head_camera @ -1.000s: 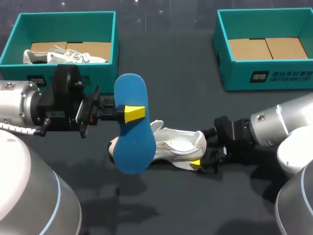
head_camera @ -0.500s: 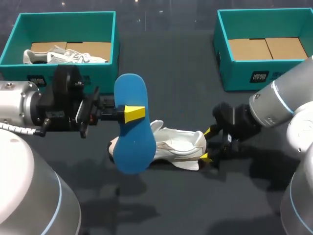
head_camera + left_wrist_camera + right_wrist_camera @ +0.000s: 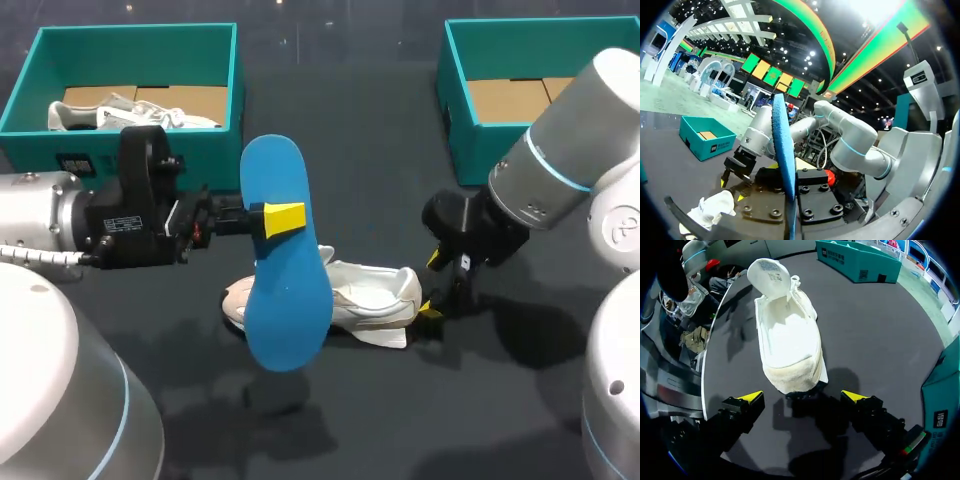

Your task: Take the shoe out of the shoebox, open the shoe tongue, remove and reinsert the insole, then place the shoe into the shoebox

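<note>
Because your left end effector [image 3: 285, 218] pinches the blue insole [image 3: 285, 300] upright over the shoe [image 3: 370, 295] on the tabletop [image 3: 350, 150], your right end effector [image 3: 803, 396] stands open either side of the heel, likely to steady reinsertion.

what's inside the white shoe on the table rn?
The shoe holds only bare white lining; the blue insole is out, in the left gripper. Toe end hidden under the tongue.

A dark grey matte table [image 3: 345, 130] is spread from near to far; soft shadows [image 3: 530, 345] are cast on it at the right.
</note>
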`<state>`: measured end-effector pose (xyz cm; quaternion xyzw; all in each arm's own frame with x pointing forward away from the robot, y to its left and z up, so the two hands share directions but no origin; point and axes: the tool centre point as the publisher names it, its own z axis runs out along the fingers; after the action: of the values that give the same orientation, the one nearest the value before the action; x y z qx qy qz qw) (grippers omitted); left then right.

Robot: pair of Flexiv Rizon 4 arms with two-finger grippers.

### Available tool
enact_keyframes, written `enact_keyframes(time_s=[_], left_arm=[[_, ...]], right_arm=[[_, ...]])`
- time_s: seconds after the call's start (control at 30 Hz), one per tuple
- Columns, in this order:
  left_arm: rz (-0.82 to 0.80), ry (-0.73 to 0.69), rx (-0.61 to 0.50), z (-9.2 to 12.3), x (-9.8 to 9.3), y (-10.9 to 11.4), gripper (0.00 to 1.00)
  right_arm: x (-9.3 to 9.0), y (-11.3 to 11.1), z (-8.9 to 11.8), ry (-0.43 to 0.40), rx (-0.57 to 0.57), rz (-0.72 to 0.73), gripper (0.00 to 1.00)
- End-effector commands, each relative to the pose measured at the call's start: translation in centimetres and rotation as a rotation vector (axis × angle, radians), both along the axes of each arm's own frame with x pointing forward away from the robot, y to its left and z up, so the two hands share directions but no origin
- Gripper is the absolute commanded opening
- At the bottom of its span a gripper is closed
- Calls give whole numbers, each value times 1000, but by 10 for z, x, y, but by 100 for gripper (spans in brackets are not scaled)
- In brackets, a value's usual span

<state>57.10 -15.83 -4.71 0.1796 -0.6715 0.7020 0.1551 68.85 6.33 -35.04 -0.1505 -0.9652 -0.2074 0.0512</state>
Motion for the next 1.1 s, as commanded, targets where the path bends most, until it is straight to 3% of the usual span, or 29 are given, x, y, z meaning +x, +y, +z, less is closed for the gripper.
enact_keyframes(time_s=[0.03, 0.27, 0.7, 0.87, 1.1], left_arm=[[7, 0, -1, -2, -4, 0, 0], [7, 0, -1, -2, -4, 0, 0], [7, 0, -1, -2, -4, 0, 0], [7, 0, -1, -2, -4, 0, 0], [7, 0, -1, -2, -4, 0, 0]], right_arm=[[-2, 1, 12, 43, -240, 18, 100], [-5, 8, 30, 66, -409, -43, 100], [-5, 8, 30, 66, -409, -43, 100], [-16, 18, 41, 4, -386, -95, 100], [-12, 27, 52, -13, -372, -143, 100]])
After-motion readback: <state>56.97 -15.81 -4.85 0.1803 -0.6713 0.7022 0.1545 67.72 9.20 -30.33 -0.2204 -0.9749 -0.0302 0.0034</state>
